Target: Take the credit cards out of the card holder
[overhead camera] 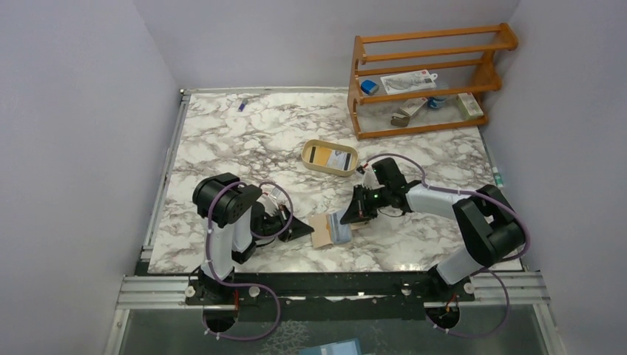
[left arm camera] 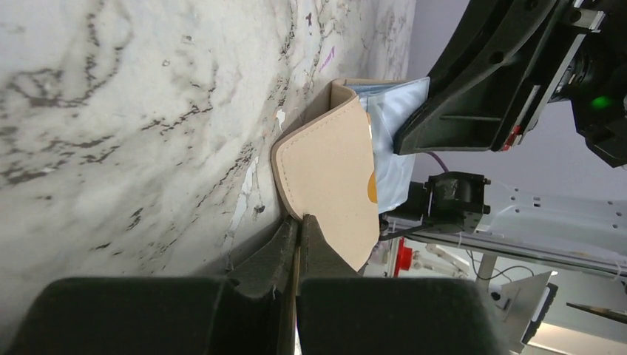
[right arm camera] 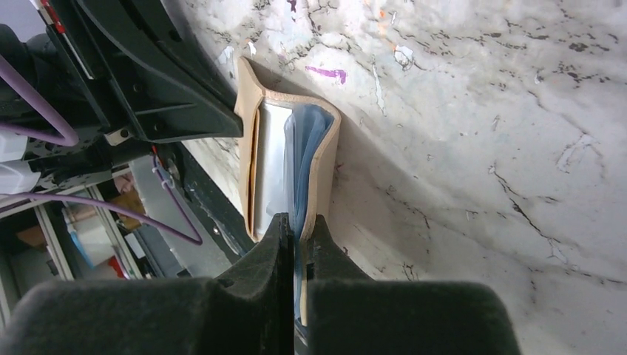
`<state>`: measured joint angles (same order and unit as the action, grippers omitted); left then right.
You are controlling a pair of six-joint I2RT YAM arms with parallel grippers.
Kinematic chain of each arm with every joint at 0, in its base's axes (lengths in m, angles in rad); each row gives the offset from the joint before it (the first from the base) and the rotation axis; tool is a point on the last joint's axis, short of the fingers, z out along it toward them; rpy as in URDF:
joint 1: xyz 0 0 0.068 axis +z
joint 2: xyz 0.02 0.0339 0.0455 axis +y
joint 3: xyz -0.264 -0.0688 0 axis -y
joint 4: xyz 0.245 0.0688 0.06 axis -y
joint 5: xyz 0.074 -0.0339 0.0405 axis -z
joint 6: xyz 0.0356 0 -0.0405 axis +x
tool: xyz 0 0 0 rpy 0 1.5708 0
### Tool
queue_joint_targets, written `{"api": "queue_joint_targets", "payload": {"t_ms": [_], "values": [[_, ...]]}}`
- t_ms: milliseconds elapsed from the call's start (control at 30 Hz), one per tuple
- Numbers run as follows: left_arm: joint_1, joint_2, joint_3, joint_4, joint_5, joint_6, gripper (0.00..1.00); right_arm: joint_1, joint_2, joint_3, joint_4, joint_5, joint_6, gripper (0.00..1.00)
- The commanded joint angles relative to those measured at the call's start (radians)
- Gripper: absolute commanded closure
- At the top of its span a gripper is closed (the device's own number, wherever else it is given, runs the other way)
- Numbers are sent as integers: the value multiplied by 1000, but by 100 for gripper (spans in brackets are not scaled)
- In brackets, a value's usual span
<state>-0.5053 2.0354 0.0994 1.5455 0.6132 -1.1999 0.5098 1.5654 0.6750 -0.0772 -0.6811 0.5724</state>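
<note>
The card holder (overhead camera: 323, 231), a beige bifold wallet, lies half open on the marble near the front edge. My left gripper (overhead camera: 309, 229) is shut on its left flap (left arm camera: 325, 170). My right gripper (overhead camera: 346, 220) is shut on the other flap (right arm camera: 326, 159), the one with pale blue lining (right arm camera: 304, 148). Between the flaps show a pale silvery face (right arm camera: 272, 163) and an orange strip (right arm camera: 255, 170); I cannot tell card from lining. An orange patch (left arm camera: 372, 191) peeks past the beige flap. Two cards (overhead camera: 330, 157) lie in the oval tan tray (overhead camera: 305, 157) behind the wallet.
A wooden rack (overhead camera: 429, 74) with small items on its shelves stands at the back right. A small purple object (overhead camera: 242, 103) lies at the back left. The two arms face each other closely over the wallet, near the table's front rail (overhead camera: 333, 285).
</note>
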Motion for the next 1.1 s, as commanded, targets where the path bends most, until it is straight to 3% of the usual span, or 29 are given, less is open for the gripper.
{"api": "queue_joint_targets", "payload": {"t_ms": [0,100,200,267,367,533,767,933,1067], "values": [[-53,100,2,249,-148,155,100,0,16,-2,120,43,-28,85],[-53,96,12,248,-148,149,100,-1,-8,6,99,76,-51,37],[-53,83,-2,249,-164,159,100,-1,-104,38,10,210,-81,12],[-53,71,-12,248,-168,166,100,-1,-196,67,-44,316,-99,1],[-53,66,-14,249,-166,169,100,-1,-292,80,-39,318,-93,0],[-53,57,-14,249,-183,176,100,9,-257,9,94,46,19,0],[-53,39,-16,249,-199,177,100,53,-201,-87,200,-12,101,0],[-53,46,-10,247,-201,169,100,168,-102,-75,258,36,146,1],[-53,39,-16,247,-207,169,100,182,-57,-96,313,53,184,2]]}}
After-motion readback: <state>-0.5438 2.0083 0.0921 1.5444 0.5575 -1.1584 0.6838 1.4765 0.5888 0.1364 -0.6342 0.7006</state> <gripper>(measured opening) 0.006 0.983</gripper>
